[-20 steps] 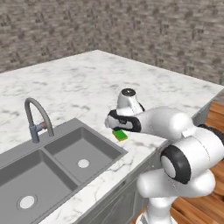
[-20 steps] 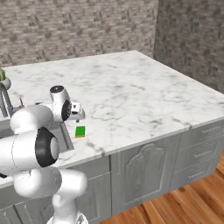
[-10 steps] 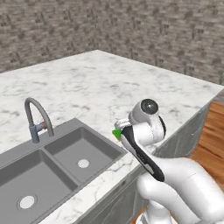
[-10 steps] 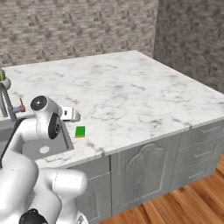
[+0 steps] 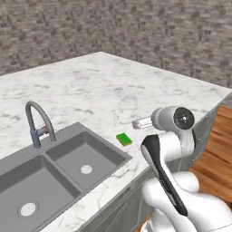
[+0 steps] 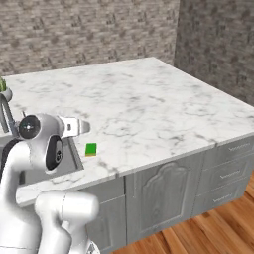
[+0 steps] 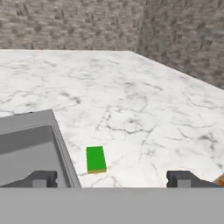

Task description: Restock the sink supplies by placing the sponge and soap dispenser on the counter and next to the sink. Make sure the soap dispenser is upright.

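— One sponge lies flat on the worktop; how does it look?
— Small, bright green, rectangular; it sits just beside the sink edge; the fingers stand wide apart above it, holding nothing.

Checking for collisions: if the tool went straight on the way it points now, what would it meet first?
Probably the counter beyond the sponge; the tool looks open and aims slightly downward. Depth is uncertain.
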Tool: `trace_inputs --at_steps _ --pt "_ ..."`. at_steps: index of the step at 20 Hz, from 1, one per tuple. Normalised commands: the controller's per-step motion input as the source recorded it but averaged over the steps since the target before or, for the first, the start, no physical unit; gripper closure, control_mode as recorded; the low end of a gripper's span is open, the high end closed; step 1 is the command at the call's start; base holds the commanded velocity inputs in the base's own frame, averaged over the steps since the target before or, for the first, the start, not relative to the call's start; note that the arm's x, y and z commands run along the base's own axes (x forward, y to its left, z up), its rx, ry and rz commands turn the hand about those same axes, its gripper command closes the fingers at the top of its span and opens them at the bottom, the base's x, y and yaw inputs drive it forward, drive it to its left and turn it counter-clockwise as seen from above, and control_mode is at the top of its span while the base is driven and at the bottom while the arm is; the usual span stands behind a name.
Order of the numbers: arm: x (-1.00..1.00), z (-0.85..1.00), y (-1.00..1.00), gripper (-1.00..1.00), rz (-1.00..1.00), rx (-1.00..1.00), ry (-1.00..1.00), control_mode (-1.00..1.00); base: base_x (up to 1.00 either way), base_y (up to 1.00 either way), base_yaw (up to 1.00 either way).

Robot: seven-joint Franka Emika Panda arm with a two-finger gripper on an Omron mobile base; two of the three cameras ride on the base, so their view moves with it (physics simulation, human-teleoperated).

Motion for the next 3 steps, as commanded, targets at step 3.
trace_inputs --at_steps 3 --pt "-0.12 0.65 0.0 -1.0 0.0 0.0 -0.02 -1.0 0.0 0.0 0.0"
